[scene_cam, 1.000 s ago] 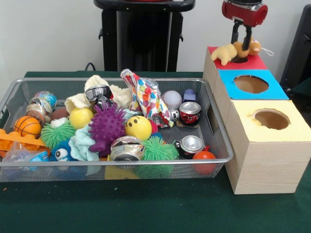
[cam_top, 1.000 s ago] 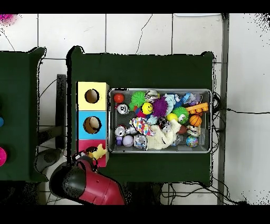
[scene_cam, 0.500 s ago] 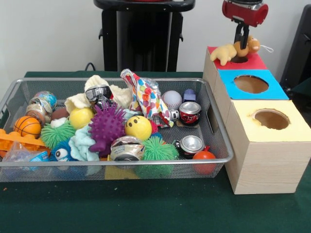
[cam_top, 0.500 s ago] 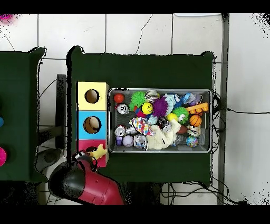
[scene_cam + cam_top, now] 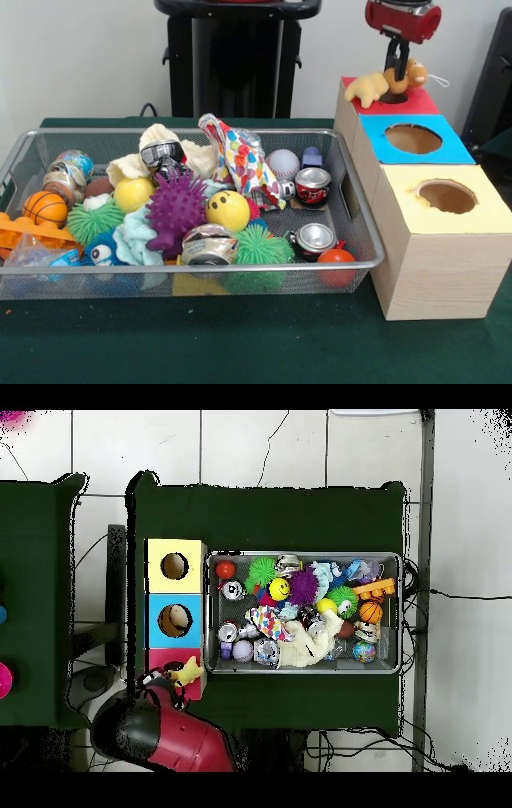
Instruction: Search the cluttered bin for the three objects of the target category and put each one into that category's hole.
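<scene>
Tool (image 5: 396, 70) fingers are being shown close together at the upper right of the front view, hanging under the red arm head and reaching down onto two small plush animals at the red-topped hole (image 5: 394, 99); whether a toy is actually being pinched cannot be told. One of the toys, a cream-tan plush (image 5: 367, 86), is lying across the left rim of that hole, while a brown plush (image 5: 410, 76) is sitting just right of the fingers, touching them. The red-topped box is being seen at the far end of a row, with the blue-topped hole (image 5: 413, 138) in the middle and the yellow-topped hole (image 5: 446, 196) nearest the lower right. The bin (image 5: 364, 256) is occupying the left and centre of the frame on the green table (image 5: 264, 344), crowded with a purple spiky ball (image 5: 174, 210), a yellow smiley ball (image 5: 228, 210), cans and other clutter. In the overhead view the arm (image 5: 165, 734) is filling the lower left, with the cream-tan plush (image 5: 186, 674) on top of the red box.
</scene>
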